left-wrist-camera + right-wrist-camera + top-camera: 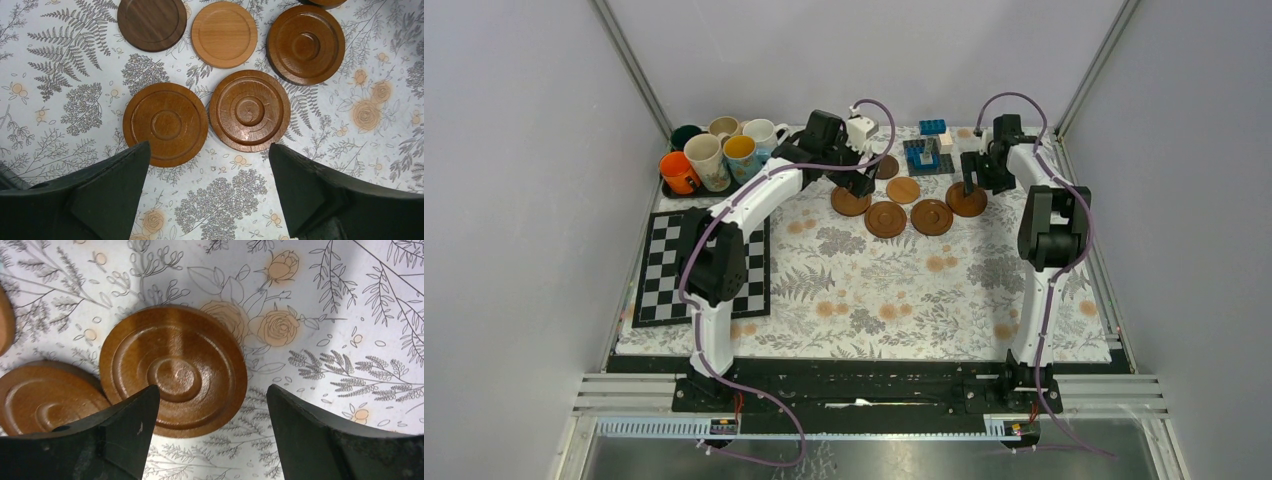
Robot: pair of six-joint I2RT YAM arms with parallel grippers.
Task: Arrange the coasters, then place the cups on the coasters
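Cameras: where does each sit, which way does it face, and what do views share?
Top external: above and behind the bases, looking down across the table; left arm and right arm both show.
Left wrist: on the left arm, looking down at coasters; open left gripper at the bottom.
Right wrist: on the right arm, looking down at one brown coaster; right gripper straddles its right edge.
Shared: the pale coaster also shows from above; the right wrist's coaster is rightmost there.
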